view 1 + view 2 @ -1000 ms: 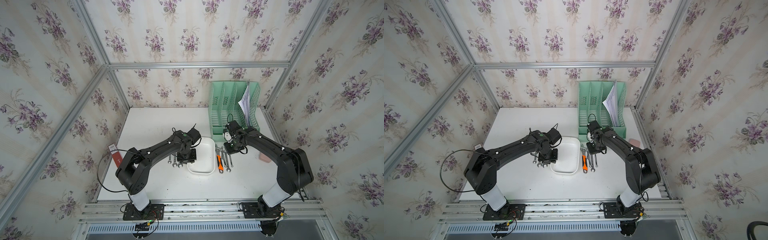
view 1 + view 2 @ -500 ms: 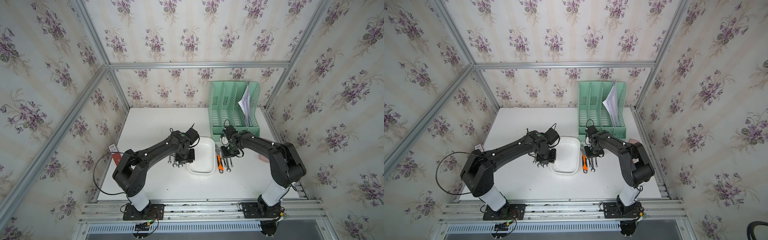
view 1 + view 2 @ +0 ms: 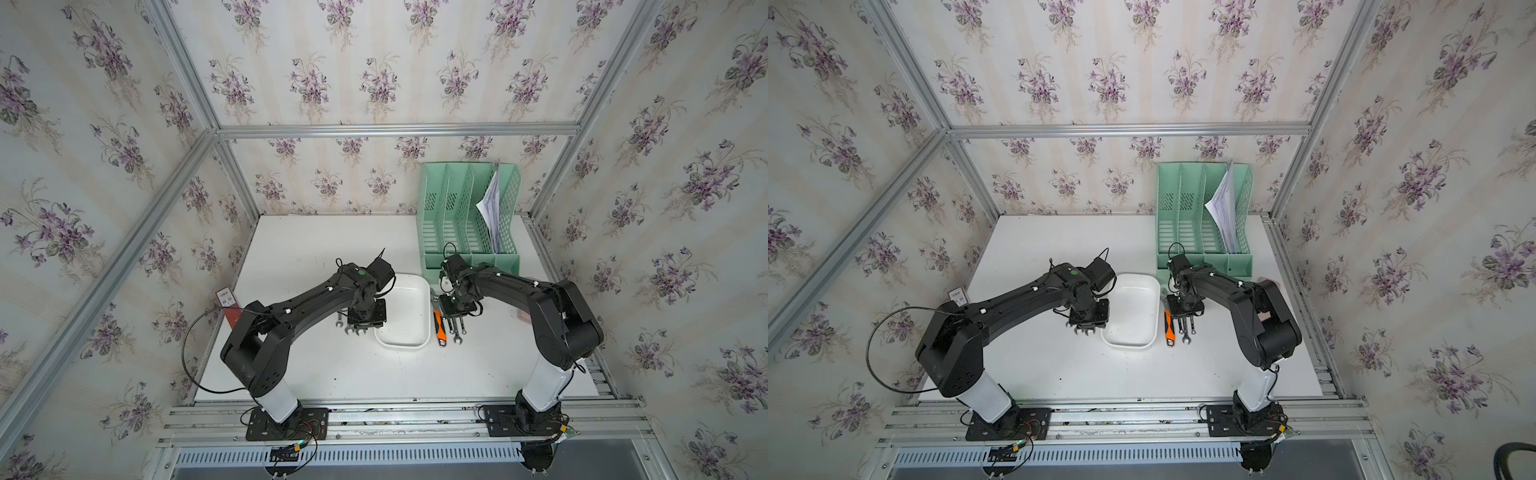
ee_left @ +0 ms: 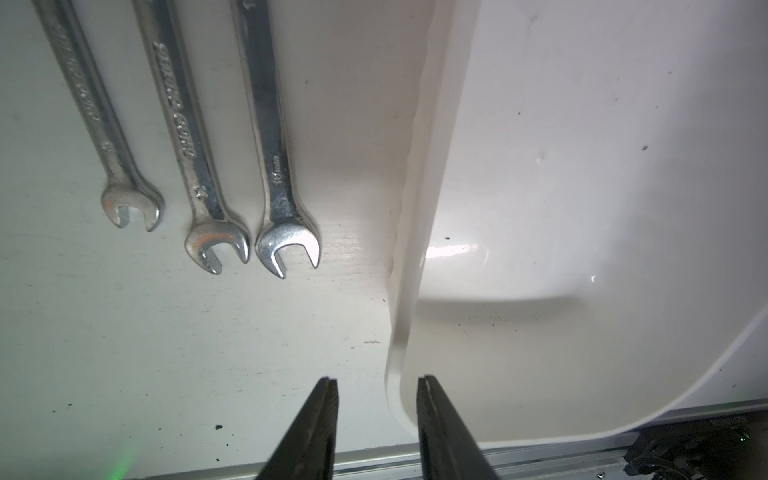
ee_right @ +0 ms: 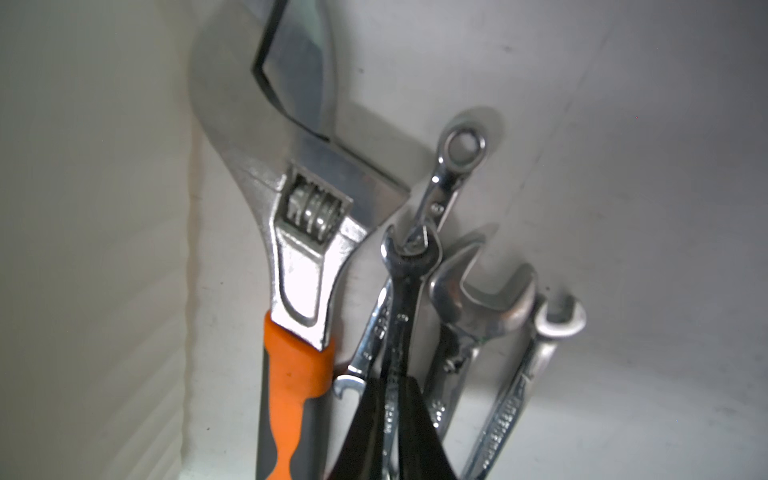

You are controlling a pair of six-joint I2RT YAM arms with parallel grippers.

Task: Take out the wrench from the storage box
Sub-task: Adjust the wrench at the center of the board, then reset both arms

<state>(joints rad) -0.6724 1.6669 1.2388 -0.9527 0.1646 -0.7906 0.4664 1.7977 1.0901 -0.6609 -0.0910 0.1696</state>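
In both top views my two black arms reach over the white worktop [image 3: 332, 374], one on each side of the shallow white plastic storage box [image 3: 405, 316]. My left end effector [image 3: 370, 326] sits at the box's left edge, beside three plain steel open-ended wrenches [image 3: 349, 329] lying on the worktop. My right end effector [image 3: 456, 318] is on the box's other side, over more wrenches next to a large adjustable wrench with an orange-and-black handle [image 3: 438, 326]. A mint-green slotted plastic file rack [image 3: 469, 216] holding papers stands behind.

From my left wrist, the left end effector [image 4: 376, 380] has its fingers [image 4: 324, 407] apart, with the storage box rim [image 4: 405, 291] in the gap between them. The three open-ended wrenches [image 4: 183, 137] lie side by side just outside that wall.

From my right wrist, the right end effector [image 5: 392, 380] is clamped on the shaft of a slim steel wrench [image 5: 409, 266]. This wrench is outside the box, between the adjustable wrench [image 5: 299, 257] and a broad open-ended spanner [image 5: 482, 299]. Its open end overlaps a small ratcheting ring spanner [image 5: 461, 149]. Whether it touches the worktop I cannot tell.
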